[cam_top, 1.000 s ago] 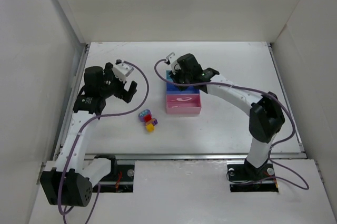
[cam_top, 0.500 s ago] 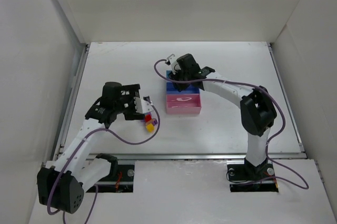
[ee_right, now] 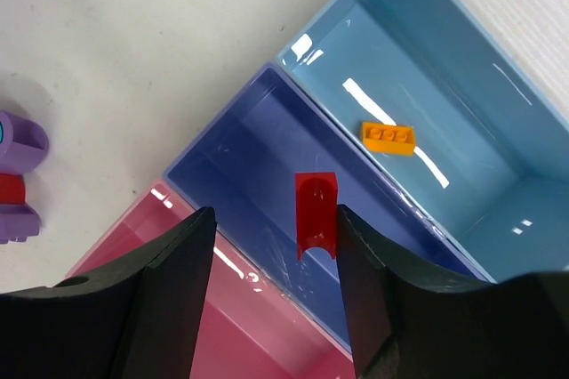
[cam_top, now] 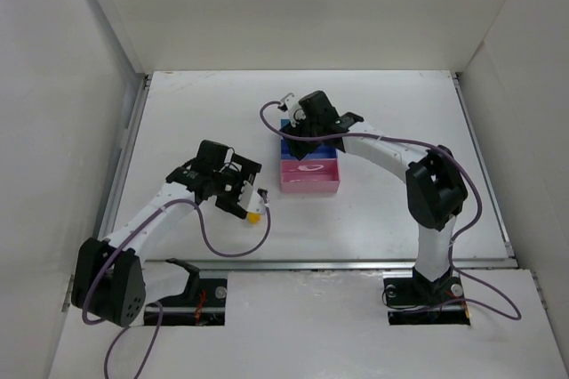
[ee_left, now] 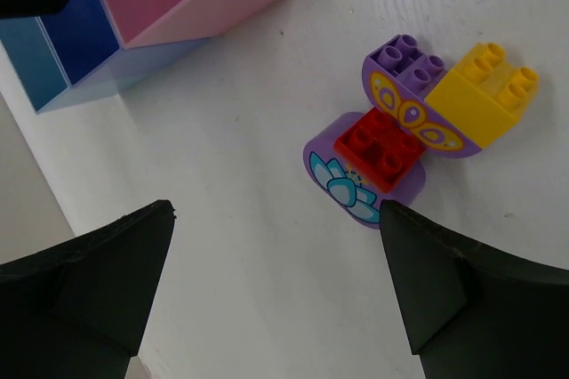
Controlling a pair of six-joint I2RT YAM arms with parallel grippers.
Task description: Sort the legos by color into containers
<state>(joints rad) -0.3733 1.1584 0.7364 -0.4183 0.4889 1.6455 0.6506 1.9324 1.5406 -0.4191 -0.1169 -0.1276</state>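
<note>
A cluster of legos lies on the table: a purple brick [ee_left: 407, 57], a yellow one [ee_left: 484, 90], a red one [ee_left: 380, 148] and a purple flower-print piece [ee_left: 347, 185]. My left gripper [ee_left: 276, 219] is open and empty, just short of the cluster; from above it [cam_top: 244, 199] hovers beside the yellow brick [cam_top: 255, 214]. My right gripper [ee_right: 276, 219] is open above the dark blue tray [ee_right: 240, 161]. A red brick [ee_right: 316, 214] is still above that tray, close to the right finger. An orange brick [ee_right: 388, 137] lies in the light blue tray [ee_right: 444, 68]. The pink tray [ee_right: 258, 326] holds no legos that I can see.
The three joined trays [cam_top: 309, 174] sit mid-table, right of the lego cluster. White walls enclose the table on the left, back and right. Purple cables trail from both arms.
My left arm swung from the far left of the table down to the lego cluster. My right gripper stayed over the trays.
</note>
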